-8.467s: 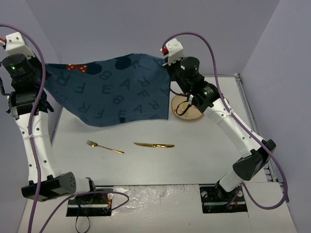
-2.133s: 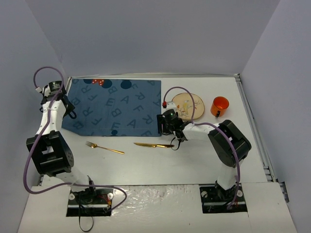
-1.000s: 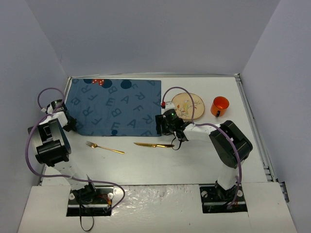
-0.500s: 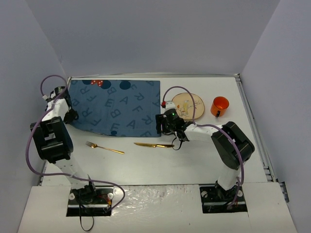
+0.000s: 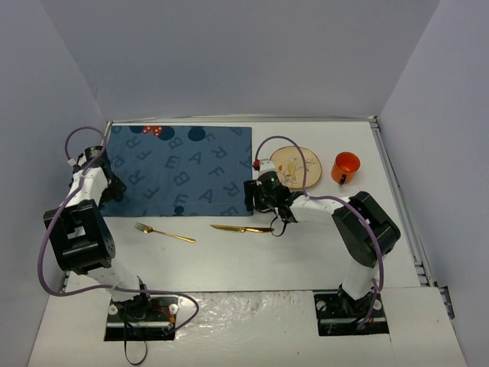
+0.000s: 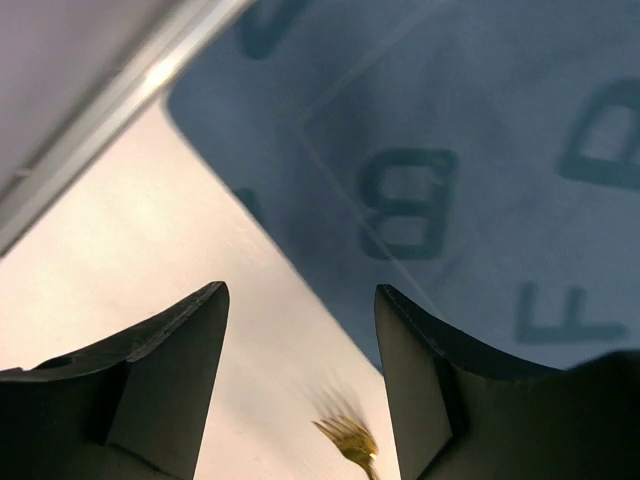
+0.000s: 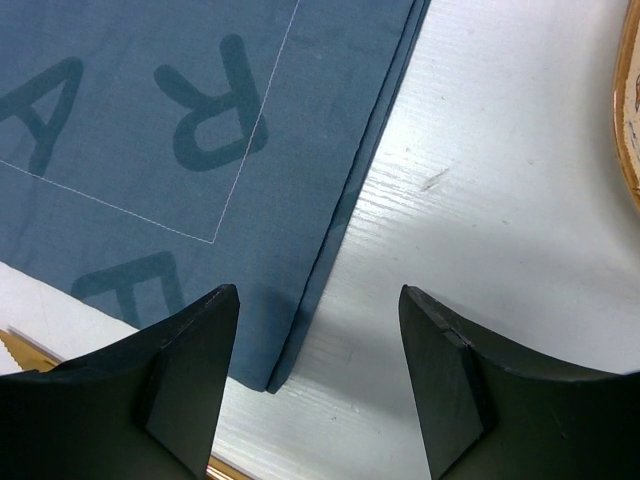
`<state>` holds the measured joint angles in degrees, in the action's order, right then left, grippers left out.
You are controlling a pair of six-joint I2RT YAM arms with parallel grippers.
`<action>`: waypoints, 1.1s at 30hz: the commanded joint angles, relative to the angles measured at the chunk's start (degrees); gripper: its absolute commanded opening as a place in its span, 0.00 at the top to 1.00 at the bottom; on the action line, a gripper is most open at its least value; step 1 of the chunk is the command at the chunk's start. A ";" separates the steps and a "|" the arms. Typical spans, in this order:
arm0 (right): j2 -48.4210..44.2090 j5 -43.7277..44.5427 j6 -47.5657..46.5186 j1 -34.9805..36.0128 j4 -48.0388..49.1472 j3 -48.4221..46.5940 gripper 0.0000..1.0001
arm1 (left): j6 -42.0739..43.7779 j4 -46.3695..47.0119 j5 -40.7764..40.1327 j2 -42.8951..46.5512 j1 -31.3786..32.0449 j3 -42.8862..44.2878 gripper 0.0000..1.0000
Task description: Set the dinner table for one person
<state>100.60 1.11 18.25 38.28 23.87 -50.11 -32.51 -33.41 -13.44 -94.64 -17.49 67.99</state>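
Placemat (image 5: 183, 164) was lying spread flat, letters up, and the dinner table (image 5: 306, 252) was the big white top under it, running out well past the placemat's right and near sides. Your left gripper (image 6: 300, 292) sat low at the placemat's near left corner with its fingers spread and nothing between them, just the cloth edge and bare table showing in the gap. Your right gripper (image 7: 318, 293) was at the placemat's near right corner, also spread wide and holding nothing, with the hem running right down between its fingers.

The fork (image 5: 164, 232) lay just off the placemat's near edge toward the left, and the knife (image 5: 243, 228) just off the same edge toward the right. Neither touched the cloth. The plate (image 5: 313, 170) sat just beside the placemat's right edge, with the orange cup (image 5: 345, 167) on the far side of the plate from the placemat.
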 commanded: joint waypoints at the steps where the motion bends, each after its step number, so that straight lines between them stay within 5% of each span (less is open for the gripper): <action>1: -3.68 -1.90 -1.77 0.29 3.52 -1.12 0.38 | 3.99 6.83 12.58 4.87 0.18 3.69 0.43; 12: -7.94 2.66 -5.94 0.57 -1.86 -5.16 0.37 | 6.32 11.20 19.27 9.00 1.28 3.52 0.37; 19: -2.93 1.42 -11.45 0.21 -5.22 -12.14 0.42 | 8.43 2.41 15.29 18.81 1.77 1.85 0.04; 25: 3.35 -3.77 -21.29 0.25 -6.88 -19.47 0.39 | 11.21 4.53 13.56 28.11 2.18 -4.22 0.03; 33: 12.59 -9.38 -25.84 0.16 -7.96 -27.72 0.32 | 11.06 2.73 13.02 27.20 1.85 -2.92 0.03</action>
<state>110.92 -4.00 -3.58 38.89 15.09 -73.18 -22.52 -30.46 0.98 -66.35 -15.42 63.79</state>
